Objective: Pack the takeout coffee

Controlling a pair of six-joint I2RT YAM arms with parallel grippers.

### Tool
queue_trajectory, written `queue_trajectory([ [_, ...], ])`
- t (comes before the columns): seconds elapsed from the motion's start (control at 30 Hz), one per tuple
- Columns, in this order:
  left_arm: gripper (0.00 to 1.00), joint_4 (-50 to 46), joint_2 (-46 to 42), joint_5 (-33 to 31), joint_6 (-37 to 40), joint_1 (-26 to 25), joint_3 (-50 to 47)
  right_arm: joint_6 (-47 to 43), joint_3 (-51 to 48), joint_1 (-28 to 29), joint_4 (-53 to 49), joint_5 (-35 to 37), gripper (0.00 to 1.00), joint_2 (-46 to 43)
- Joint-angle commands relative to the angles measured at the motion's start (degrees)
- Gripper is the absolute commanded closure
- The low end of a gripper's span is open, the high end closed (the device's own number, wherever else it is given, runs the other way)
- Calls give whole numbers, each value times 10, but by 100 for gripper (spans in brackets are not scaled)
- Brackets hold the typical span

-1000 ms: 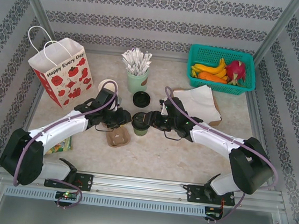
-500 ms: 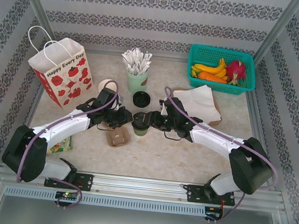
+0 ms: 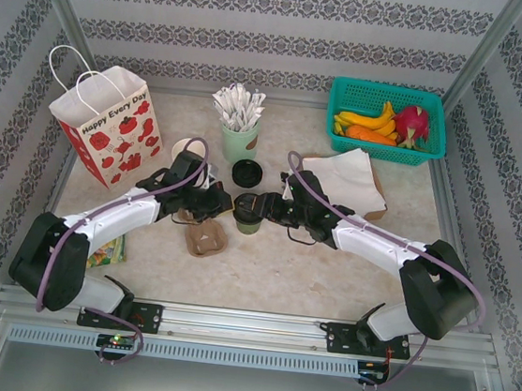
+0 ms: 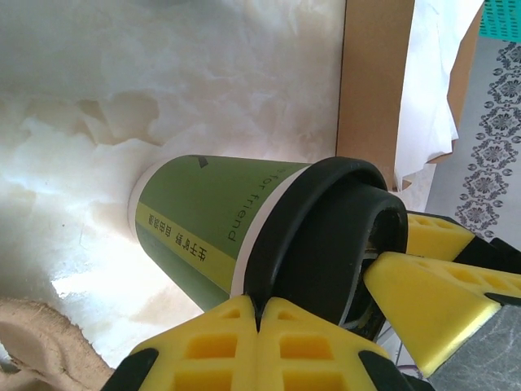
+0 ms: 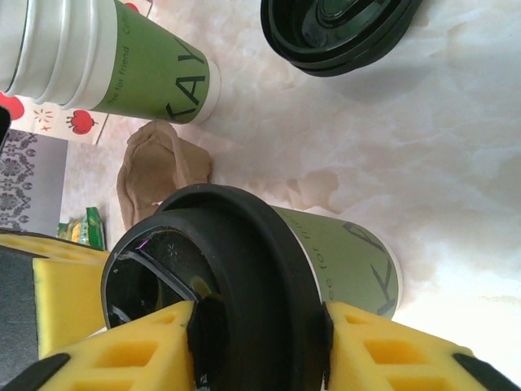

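Observation:
The takeout coffee, a cream cup with a green band and a black lid, stands at the table's middle between both arms. My right gripper reaches it from the right. In the right wrist view the right gripper is part open around the lid's rim, one yellow finger on each side. My left gripper comes from the left. Its gripper is shut, fingertips pressed together and touching the lid's rim.
A fruit-print paper bag stands at the back left. A stack of cream cups, a mint cup of sticks and spare black lids lie behind. A brown pulp carrier sits in front, napkins and a teal basket right.
The left gripper's fingers have closed together and edged right against the lid's rim. The right gripper stays part open around the lid's rim; the cup has barely shifted.

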Motion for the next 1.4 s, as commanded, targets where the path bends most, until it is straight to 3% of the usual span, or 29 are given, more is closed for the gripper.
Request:
queue_trajectory([
  [0.0,97,-156,39,-79,32,-4,-2,-33,-4,8,-67,-7,54,16],
  [0.3,94,-228,4,-86,42,-15,120,-61,32,6,-60,-18,43,-7],
  [0.63,92,-225,18,-85,39,-24,122,-74,35,5,-55,-24,35,-11],
  [0.93,89,-244,-6,-121,45,-23,131,-102,44,5,-53,-20,25,-19],
  [0.97,86,-250,-10,-131,46,-24,131,-104,47,5,-53,-20,23,-18],
  [1.03,77,-253,-18,-146,47,-24,127,-111,50,7,-49,-21,5,-15],
  [1.07,70,-255,-21,-154,48,-23,125,-118,52,8,-49,-20,2,-16],
  [1.37,13,-322,21,-229,45,-23,142,-152,67,27,-66,10,2,8],
])
